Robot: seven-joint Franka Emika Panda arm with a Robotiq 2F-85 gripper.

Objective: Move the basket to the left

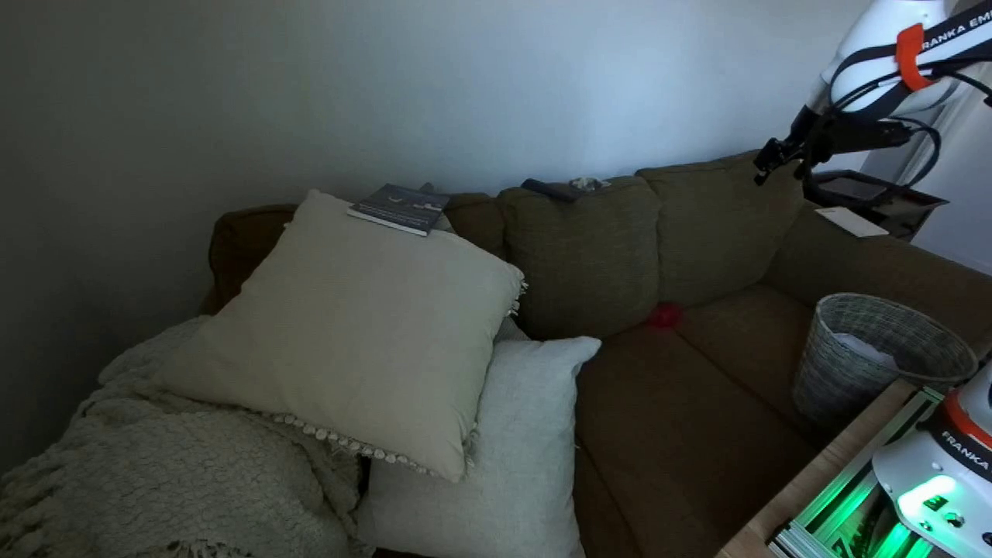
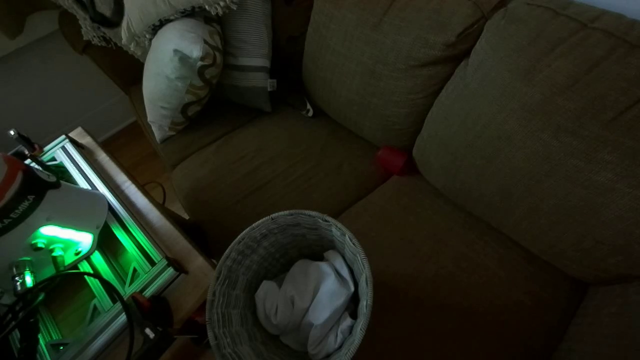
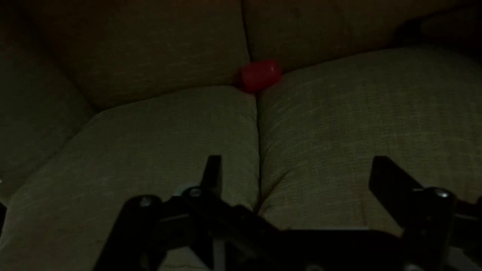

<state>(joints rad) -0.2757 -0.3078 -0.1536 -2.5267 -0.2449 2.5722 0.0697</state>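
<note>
Fingers (image 3: 393, 190) parted, basket (image 1: 829, 372), brown sofa (image 1: 659, 418), dim wall (image 1: 465, 93) behind

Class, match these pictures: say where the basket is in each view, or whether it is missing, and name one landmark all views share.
In an exterior view: the basket is at the right, just below mid-height.
In an exterior view: the basket is at the bottom, slightly left of centre, cut off by the edge.
Wrist view: the basket is not visible.
Shared landmark: the red object at the back of the sofa seat.
</note>
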